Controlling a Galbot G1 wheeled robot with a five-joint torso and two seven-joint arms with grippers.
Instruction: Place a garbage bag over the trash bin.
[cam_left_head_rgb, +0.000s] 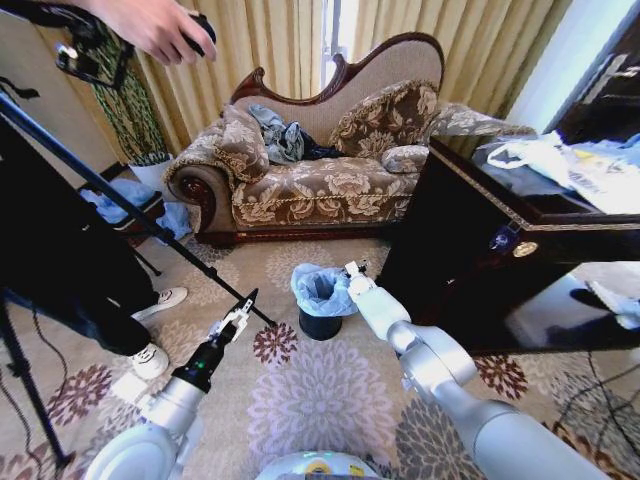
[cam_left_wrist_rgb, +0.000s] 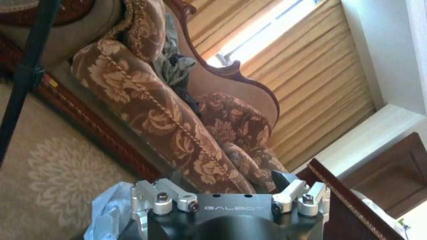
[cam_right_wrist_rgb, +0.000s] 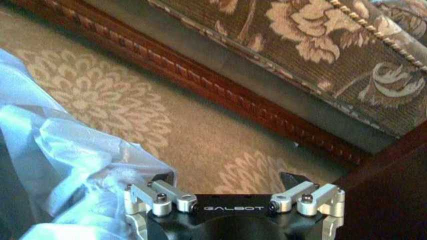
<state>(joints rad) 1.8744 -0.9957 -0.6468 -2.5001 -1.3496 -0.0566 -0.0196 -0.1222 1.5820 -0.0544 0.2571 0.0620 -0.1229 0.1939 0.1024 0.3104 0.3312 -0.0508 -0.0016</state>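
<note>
The small black trash bin (cam_left_head_rgb: 320, 325) stands on the patterned carpet in front of the sofa. The pale blue-white garbage bag (cam_left_head_rgb: 318, 288) lies crumpled over its top and hangs around the rim. My right gripper (cam_left_head_rgb: 354, 271) is at the bag's right edge, open; in the right wrist view the bag (cam_right_wrist_rgb: 73, 160) bunches against one finger (cam_right_wrist_rgb: 150, 194) of that gripper (cam_right_wrist_rgb: 227, 178). My left gripper (cam_left_head_rgb: 240, 312) hovers open to the left of the bin, apart from it. The left wrist view shows that gripper (cam_left_wrist_rgb: 227, 178) with a bit of the bag (cam_left_wrist_rgb: 110, 212) beside it.
A floral sofa (cam_left_head_rgb: 310, 180) with cushions and clothes stands behind the bin. A dark wooden cabinet (cam_left_head_rgb: 470, 230) with white plastic bags on top is close on the right. A tripod leg (cam_left_head_rgb: 130, 210) and a person's white sneakers (cam_left_head_rgb: 150, 358) are on the left.
</note>
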